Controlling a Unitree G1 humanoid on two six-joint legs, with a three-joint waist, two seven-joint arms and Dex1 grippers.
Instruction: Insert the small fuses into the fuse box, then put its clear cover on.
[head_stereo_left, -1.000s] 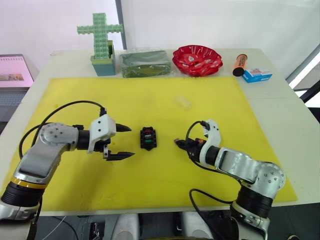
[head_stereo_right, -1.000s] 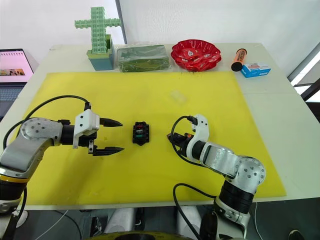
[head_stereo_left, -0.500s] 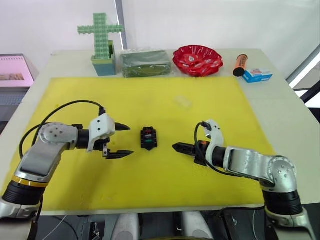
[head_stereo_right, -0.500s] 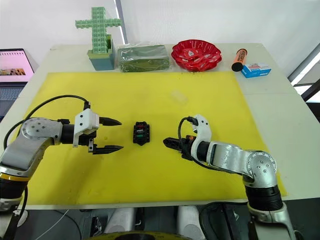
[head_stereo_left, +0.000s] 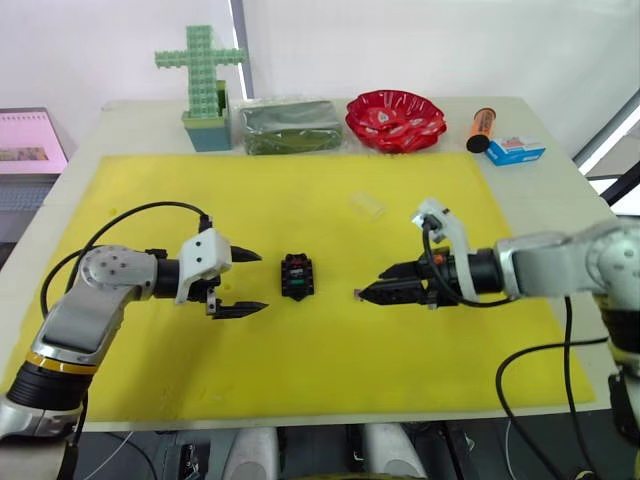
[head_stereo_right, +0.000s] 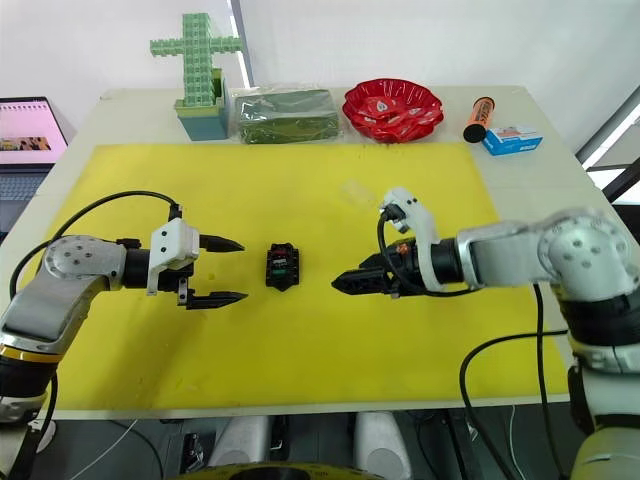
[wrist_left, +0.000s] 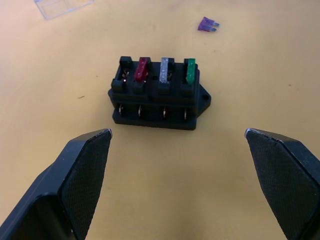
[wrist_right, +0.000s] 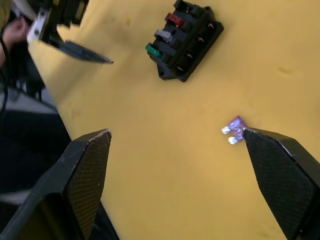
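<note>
On yellow mat (head_stereo_left: 300, 370): fuse box (head_stereo_left: 297, 276) holds three fuses; mauve fuse (wrist_right: 235, 129) loose beside spread, empty right gripper (head_stereo_left: 368, 293); left gripper (head_stereo_left: 250, 283) spread, empty.

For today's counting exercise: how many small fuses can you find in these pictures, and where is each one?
4. Three stand in the fuse box slots: red, grey and green. The fourth, purple, lies loose on the yellow mat beside the right claw. One end slot looks empty.
</note>
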